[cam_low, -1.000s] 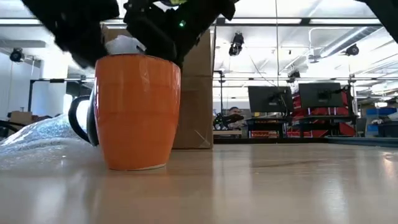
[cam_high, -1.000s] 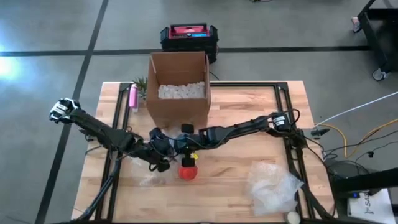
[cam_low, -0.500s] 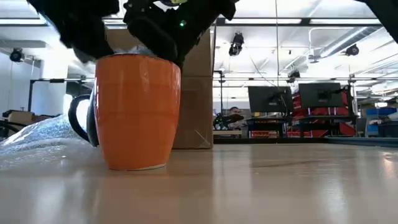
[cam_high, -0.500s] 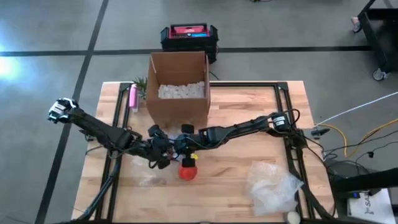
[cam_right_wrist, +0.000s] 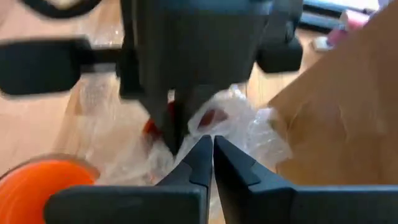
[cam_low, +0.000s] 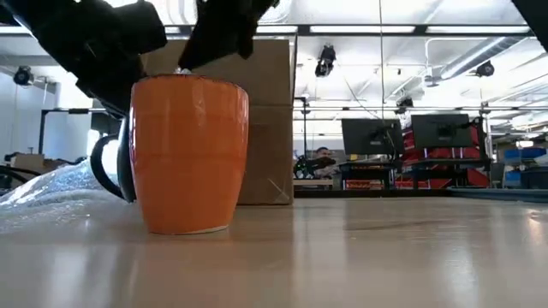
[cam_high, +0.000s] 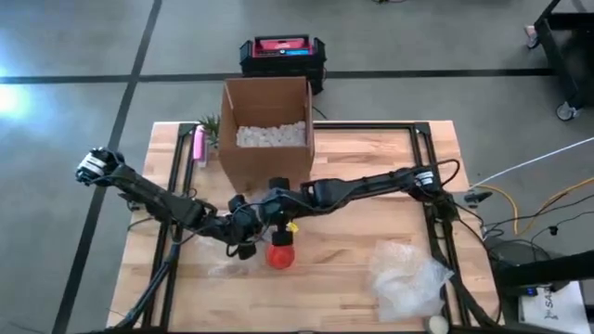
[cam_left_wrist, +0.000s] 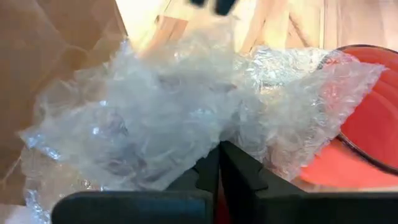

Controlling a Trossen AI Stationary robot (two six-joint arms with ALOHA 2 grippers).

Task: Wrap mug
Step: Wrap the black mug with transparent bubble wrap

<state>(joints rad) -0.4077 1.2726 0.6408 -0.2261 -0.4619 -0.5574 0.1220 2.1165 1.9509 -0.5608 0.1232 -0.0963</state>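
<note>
**Mug bare on the outside, wrapping hardly begun**

The orange mug (cam_low: 189,154) stands upright on the wooden counter (cam_high: 353,260), near its front edge and a little left of centre, with its dark handle turned toward the bubble wrap sheet (cam_low: 51,197) lying flat beside it. In the low view the mug's wall is fully bare: no wrap goes around it. The only wrap at the mug is a crumpled piece of bubble wrap (cam_left_wrist: 186,118) at the rim, one corner lying over the lip in the left wrist view. So, as I judge it, the task is at an early stage: stuffing or starting at the mouth may be under way, while the turn around the body and the closing of the wrap are all left to do.

The left gripper (cam_high: 243,243) sits just beside the mug, on its left and slightly above the rim; its fingers are closed together, pinching the crumpled piece of bubble wrap that reaches to the mug's lip. The right gripper (cam_high: 275,210) hangs just behind the mug, between it and the cardboard box (cam_high: 266,130); its fingers are closed tip to tip, and I cannot tell whether any film is caught between them.

Farther out, the open box holds white packing fill, and a second heap of bubble wrap (cam_high: 408,278) lies well apart at the counter's front right.
</note>
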